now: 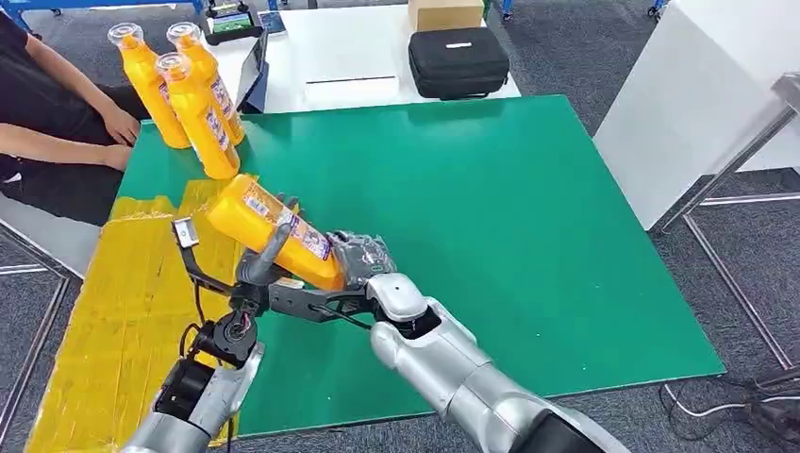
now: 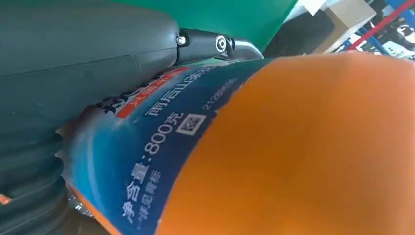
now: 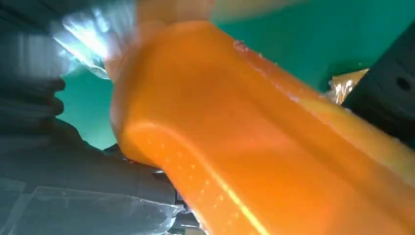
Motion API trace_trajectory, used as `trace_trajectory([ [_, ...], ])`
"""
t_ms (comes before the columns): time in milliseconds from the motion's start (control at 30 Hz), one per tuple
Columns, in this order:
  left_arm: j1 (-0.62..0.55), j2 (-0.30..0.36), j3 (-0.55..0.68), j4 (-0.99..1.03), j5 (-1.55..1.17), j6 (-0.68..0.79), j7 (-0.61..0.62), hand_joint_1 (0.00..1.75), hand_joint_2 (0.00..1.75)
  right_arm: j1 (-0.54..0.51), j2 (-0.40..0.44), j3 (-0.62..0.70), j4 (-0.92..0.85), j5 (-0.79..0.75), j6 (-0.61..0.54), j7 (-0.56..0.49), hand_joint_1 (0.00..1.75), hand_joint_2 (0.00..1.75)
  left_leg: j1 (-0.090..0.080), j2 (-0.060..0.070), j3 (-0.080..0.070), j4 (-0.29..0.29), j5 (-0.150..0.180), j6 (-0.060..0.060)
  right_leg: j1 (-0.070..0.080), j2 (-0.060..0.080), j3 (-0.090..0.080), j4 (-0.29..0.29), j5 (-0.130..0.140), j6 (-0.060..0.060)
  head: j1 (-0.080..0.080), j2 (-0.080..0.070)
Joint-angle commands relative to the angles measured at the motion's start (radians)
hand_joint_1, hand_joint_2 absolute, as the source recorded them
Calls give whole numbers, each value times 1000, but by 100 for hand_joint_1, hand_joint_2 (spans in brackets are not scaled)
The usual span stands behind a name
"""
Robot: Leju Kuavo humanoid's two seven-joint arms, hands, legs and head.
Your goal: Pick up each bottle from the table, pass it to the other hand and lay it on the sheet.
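I see the held bottle (image 1: 274, 229) tilted, above the counter (image 1: 528, 236) at its 9 o'clock edge | left hand (image 1: 262, 274) grips its body | right hand (image 1: 363, 255) clasps its cap end | three bottles (image 1: 184, 94) upright at 11 o'clock | yellow sheet (image 1: 123, 321) at 8 o'clock.

- My head camera looks forward and down from high up over the green counter (image 1: 528, 236).
- My left wrist camera sits right against the bottle (image 2: 303, 147), label side.
- My right wrist camera presses close on that same bottle's bare orange side, all three views sharing it.
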Motion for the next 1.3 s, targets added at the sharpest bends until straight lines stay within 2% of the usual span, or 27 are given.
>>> trace_trajectory([
  [33, -122, -13, -17, 93, -5, 1, 0, 0, 175, 58, 10, 282, -25, -38, 84, 4, 175, 175, 0, 0, 6, 1, -3, -2, 1, -4, 7, 0, -4, 0, 0, 0],
  [100, -122, -12, -9, 91, -8, 5, -6, 0, 175, 62, 10, 331, -28, -61, 89, 20, 175, 175, 1, 0, 5, 0, -2, -2, 1, -3, 6, 0, -3, 0, 0, 0],
  [133, -122, -11, -4, 90, -10, 8, -8, 0, 175, 65, 10, 354, -31, -74, 97, 20, 175, 175, 0, 1, 11, 1, -6, -3, 1, -5, 13, 1, -7, -1, 0, 0],
  [167, -123, -11, 1, 89, -11, 10, -10, 0, 175, 63, 10, 364, -31, -86, 101, 20, 175, 175, 1, 0, 4, 0, -2, -2, 2, -3, 5, -1, -3, 0, 0, 0],
  [200, -124, -14, 9, 85, -14, 13, -14, 0, 175, 58, 10, 383, -31, -106, 105, 27, 175, 175, 1, 0, 6, 0, -3, -2, 2, -4, 7, 0, -4, -1, 0, 0],
  [233, -124, -14, 9, 85, -14, 13, -14, 0, 175, 58, 10, 383, -31, -106, 105, 27, 175, 175, 1, 0, 4, 0, -2, -2, 1, -3, 5, -1, -2, 0, 0, 0],
  [300, -124, -15, 13, 81, -16, 15, -13, 0, 175, 49, 10, 390, -28, -121, 106, 30, 175, 175, 1, 0, 9, 2, -5, -3, 2, -5, 11, 1, -6, -1, 0, 0],
  [333, -124, -15, 13, 81, -16, 15, -13, 0, 175, 49, 10, 390, -28, -121, 106, 30, 175, 175, 1, 0, 2, 0, -1, -1, 1, -3, 2, 0, -2, 0, 0, 0],
  [500, -123, -17, 15, 80, -21, 19, -14, 0, 175, 43, 10, 397, -25, -134, 103, 31, 175, 175, 1, 0, 3, 0, -1, -1, 2, -4, 4, 0, -3, 0, 0, 0],
  [533, -121, -17, 22, 74, -32, 23, -23, 70, 175, 33, 10, 411, -21, -157, 94, 36, 175, 175, 1, 0, 2, 0, -1, -1, 1, -3, 3, 0, -2, 0, 0, 0],
  [567, -119, -16, 25, 68, -35, 24, -26, 161, 175, 27, 10, 410, -18, -165, 93, 40, 175, 175, 1, 0, 5, 1, -2, -2, 2, -5, 6, 1, -4, 0, 0, 0],
  [600, -115, -16, 30, 61, -40, 27, -30, 175, 175, 20, 10, 412, -14, -174, 90, 44, 175, 175, 1, 0, 3, 1, -1, -2, 2, -4, 4, 0, -3, 0, 0, 0],
  [767, -108, -13, 41, 48, -49, 27, -37, 175, 175, -2, 10, 403, 3, -192, 88, 46, 175, 175, 1, 1, 1, 0, 0, -1, 1, -2, 2, 0, -1, 0, 0, 0],
  [800, -107, -13, 42, 48, -49, 26, -39, 175, 175, -2, 10, 400, 6, -192, 86, 45, 175, 175, 1, 1, 7, 2, -4, -2, 2, -5, 8, 2, -5, 0, 0, 0],
  [900, -107, -14, 44, 50, -53, 23, -45, 175, 175, -2, 10, 390, 15, -190, 81, 47, 175, 175, 1, 1, 2, 0, 0, -1, 1, -2, 2, 0, -1, 0, 0, 0],
  [1000, -108, -15, 44, 53, -54, 20, -48, 175, 175, -4, 10, 378, 25, -185, 76, 46, 175, 175, 1, 1, 2, 0, -1, -1, 1, -3, 3, 0, -2, 0, 0, 0],
  [1033, -107, -16, 45, 53, -53, 18, -50, 175, 175, -5, 10, 373, 27, -183, 75, 45, 175, 175, 1, 0, 8, 2, -4, -2, 2, -6, 9, 2, -6, 0, 0, 0],
  [1067, -106, -15, 46, 52, -53, 17, -51, 175, 175, -5, 10, 371, 30, -182, 76, 44, 175, 175, 1, 1, 2, 0, -1, -1, 1, -3, 2, 0, -1, 0, 0, 0],
  [1267, -95, -16, 46, 42, -54, 14, -53, 175, 175, -4, 10, 357, 52, -177, 64, 42, 175, 175, 1, 1, 2, 0, 0, -1, 1, -3, 2, 0, -1, 0, 0, 0],
  [1300, -93, -16, 46, 41, -54, 13, -53, 175, 175, -5, 10, 353, 58, -176, 62, 41, 175, 175, 1, 0, 7, 2, -3, -2, 2, -6, 9, 1, -5, 0, 0, 0],
])
